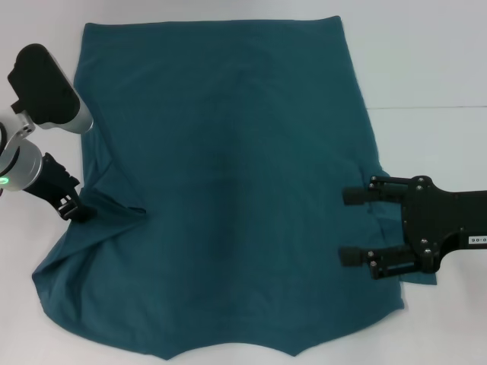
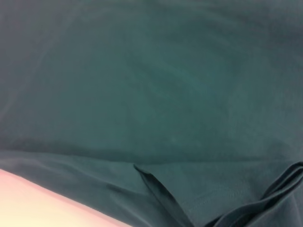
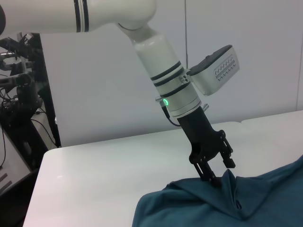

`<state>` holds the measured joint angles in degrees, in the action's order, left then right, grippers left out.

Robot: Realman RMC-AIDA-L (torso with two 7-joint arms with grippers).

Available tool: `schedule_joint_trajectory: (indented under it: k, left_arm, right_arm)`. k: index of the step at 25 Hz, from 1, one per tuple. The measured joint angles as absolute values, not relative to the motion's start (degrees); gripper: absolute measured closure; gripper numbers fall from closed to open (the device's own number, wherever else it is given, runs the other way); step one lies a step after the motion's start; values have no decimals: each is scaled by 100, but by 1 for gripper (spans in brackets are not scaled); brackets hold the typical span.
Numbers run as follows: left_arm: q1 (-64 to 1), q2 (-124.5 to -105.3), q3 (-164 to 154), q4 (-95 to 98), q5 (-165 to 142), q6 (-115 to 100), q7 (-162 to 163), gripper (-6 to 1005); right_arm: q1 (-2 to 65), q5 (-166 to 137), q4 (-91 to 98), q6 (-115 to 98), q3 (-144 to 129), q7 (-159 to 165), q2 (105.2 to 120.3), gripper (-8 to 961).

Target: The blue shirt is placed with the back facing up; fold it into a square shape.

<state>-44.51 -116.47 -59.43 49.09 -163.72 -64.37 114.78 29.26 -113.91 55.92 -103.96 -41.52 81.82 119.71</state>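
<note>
Table: white table [image 1: 426,61], bare strips flanking the cloth.
Blue shirt [image 1: 228,190]: spread flat mid-table, plain teal.
Left hand [image 1: 76,211]: pinching the left edge, fabric puckered.
Right hand [image 1: 355,226]: fingers spread, over the right edge.

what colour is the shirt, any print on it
Plain dark teal-blue, no print; the blue shirt shows best in the head view.

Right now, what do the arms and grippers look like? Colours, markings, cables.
Left arm: glossy white links with black bands, a silver wrist with a green light, a thin black cable, and a grey-and-black camera box. Left gripper: black, with slim linkage fingers. Right gripper: black, two parallel fingers with visible screws, and a small white label on its body.
</note>
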Motion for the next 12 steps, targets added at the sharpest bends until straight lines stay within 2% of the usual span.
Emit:
schedule_joint_trajectory:
  k: [2, 12]
  left_arm:
    - [-4453, -11648, -5947, 4901, -16369, -6435, 11472, 325]
    - [-4459, -11742, -5938, 4875, -16362, -6424, 11240, 719]
  right_arm:
    - [2923, -11391, 5591, -10397, -4151, 8182, 11971, 12]
    - [2926, -11390, 5572, -10398, -4148, 8182, 11971, 12]
